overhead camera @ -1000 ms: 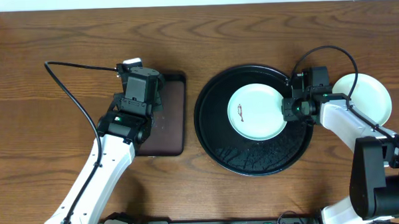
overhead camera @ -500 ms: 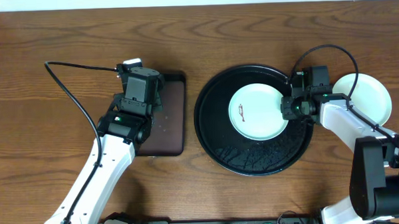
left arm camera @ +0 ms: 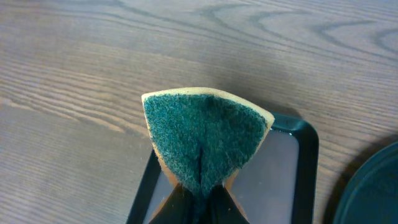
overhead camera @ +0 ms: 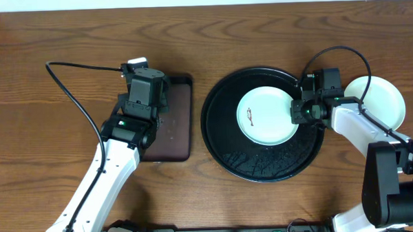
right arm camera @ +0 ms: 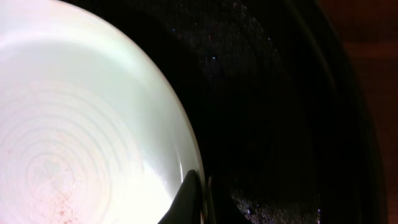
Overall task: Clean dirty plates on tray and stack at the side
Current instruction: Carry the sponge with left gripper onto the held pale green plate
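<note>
The left end effector (left arm camera: 200,202) is hanging over the dark brown rectangular tray (overhead camera: 179,124), clenched on a sponge (left arm camera: 202,137) that is bending into a wedge between the fingers, green scouring face toward the wrist camera and a thin yellow edge showing along its top. The sponge is sitting above the tray's far end, with bare wooden table (overhead camera: 66,38) beyond it. To the right, the round black tray (overhead camera: 263,162) is lying on the table and carrying a mint-white plate (overhead camera: 268,117) a little above its centre, a small reddish-brown smear (overhead camera: 249,114) showing on the plate's left part. The right end effector (right arm camera: 200,196) is reaching in from the right and seems to be pinching that plate's right rim, one finger over the rim and one just outside it, though the wrist view is dark there. A pale plate (overhead camera: 385,99) is lying on the table just right of the black tray, partly under the right arm.
</note>
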